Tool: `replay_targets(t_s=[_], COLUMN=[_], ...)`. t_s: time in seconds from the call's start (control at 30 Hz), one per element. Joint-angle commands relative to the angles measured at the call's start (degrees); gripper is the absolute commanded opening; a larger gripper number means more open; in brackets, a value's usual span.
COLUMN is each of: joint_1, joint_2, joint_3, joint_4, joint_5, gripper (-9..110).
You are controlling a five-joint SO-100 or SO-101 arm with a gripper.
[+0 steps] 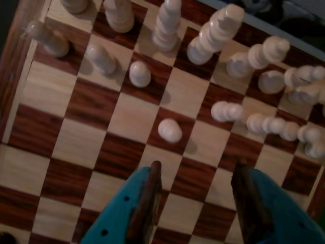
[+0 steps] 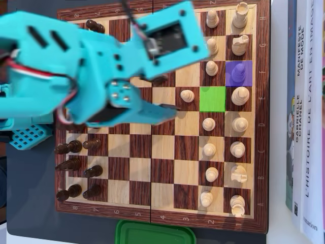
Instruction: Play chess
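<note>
1. Wrist view: gripper (image 1: 198, 178) in at the bottom edge, teal fingers (image 1: 144, 203) only part open, nothing between them but bare squares of the chessboard (image 1: 76, 147).
2. Same view: lone advanced white pawn (image 1: 169, 130) standing just beyond the fingertips, on a dark square, clear of both fingers and closer to the left one.
3. Beyond it, a second pawn (image 1: 139, 73) and a third (image 1: 101, 58) further up and left; tall white back-rank pieces (image 1: 167, 23) crowding the top edge, more pawns (image 1: 227, 111) strung out to the right. Nothing blocking the way between fingertips and the advanced pawn.
4. Advanced pawn upright, long axis running towards the lens, round head showing.
5. Overhead view: teal arm (image 2: 101, 61) sprawled over the upper left of the board, dark fingertip (image 2: 167, 109) reaching towards the middle; spread of the fingers hard to judge here.
6. Advanced white pawn (image 2: 187, 95) just right of that tip, not touching, with a green-marked square (image 2: 212, 98) next to it and a purple-marked square (image 2: 238, 72) beyond, upper right.
7. Dark pieces (image 2: 76, 170) ranked on the left, white ones on the right; books (image 2: 304, 117) at the right edge, green container (image 2: 155, 233) below the board.
</note>
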Motion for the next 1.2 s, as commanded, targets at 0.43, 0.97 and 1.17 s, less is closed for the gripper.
replay_targets(t_s=[0.43, 0.97, 1.17], joint_1=[-0.7, -5.9, -5.8], joint_2=[-16.9, -26.7, -30.5], joint_3=[-22.9, -37.8, -41.0], joint_4=[4.3, 9.8, 10.1], joint_5=[0.3, 0.4, 0.4], gripper=[20, 20, 20])
